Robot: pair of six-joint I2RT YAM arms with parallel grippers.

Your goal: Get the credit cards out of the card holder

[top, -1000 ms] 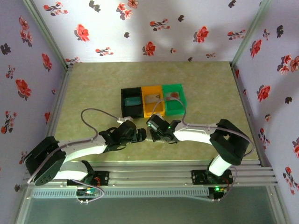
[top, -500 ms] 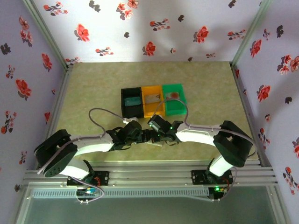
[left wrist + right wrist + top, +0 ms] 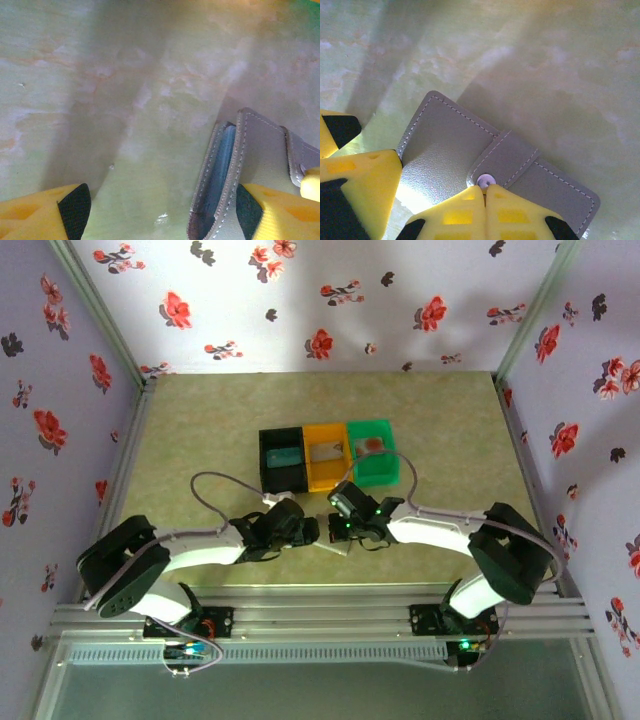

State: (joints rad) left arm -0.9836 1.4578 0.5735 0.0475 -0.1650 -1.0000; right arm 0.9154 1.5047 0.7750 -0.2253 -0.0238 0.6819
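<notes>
The grey card holder (image 3: 450, 145) lies folded on the table, its strap (image 3: 512, 157) snapped across it. In the top view the card holder (image 3: 337, 545) shows as a sliver between both grippers. My right gripper (image 3: 485, 191) is shut, its tips touching at the strap's snap (image 3: 483, 180); I cannot tell if it pinches the strap. My left gripper (image 3: 162, 212) is open, with the card holder's edge (image 3: 227, 175) just inside its right finger (image 3: 280, 212). A teal card (image 3: 283, 454), a grey card (image 3: 325, 451) and a pale card with a red blot (image 3: 371, 445) lie in the bins.
A black bin (image 3: 281, 476), an orange bin (image 3: 327, 478) and a green bin (image 3: 375, 472) stand in a row just beyond the grippers. The left gripper's finger (image 3: 362, 187) sits at the card holder's left corner. Flowered walls enclose the table (image 3: 200, 430).
The left arm has swung right and its gripper now meets the card holder. The right gripper has shifted a little right and nearer, staying on the holder.
</notes>
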